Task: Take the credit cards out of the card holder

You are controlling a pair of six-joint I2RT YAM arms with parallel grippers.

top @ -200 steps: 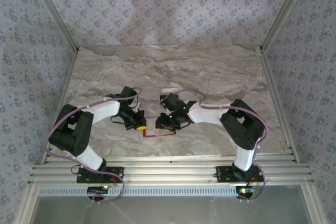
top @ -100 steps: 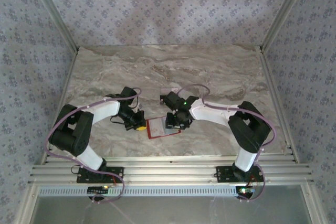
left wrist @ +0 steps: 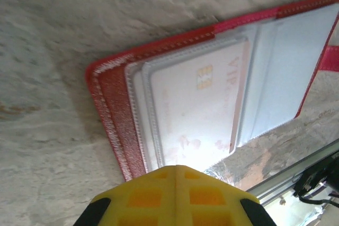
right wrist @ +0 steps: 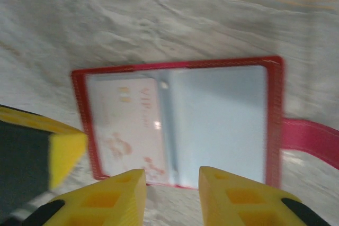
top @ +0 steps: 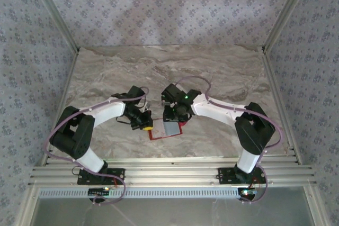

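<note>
The card holder (left wrist: 114, 112) looks like grainy red leather or imitation with pale stitching along its edge, its inner sleeves clear glossy plastic over a smooth, shiny pale credit card (left wrist: 196, 115), all on a matt marble-patterned table (left wrist: 47, 78), beside the matt yellow, waffle-moulded plastic of the left gripper (left wrist: 176, 173).

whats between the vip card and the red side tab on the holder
The card holder's second pale panel, then its red border, lies between the VIP card and the red tab. The right wrist view shows it.
</note>
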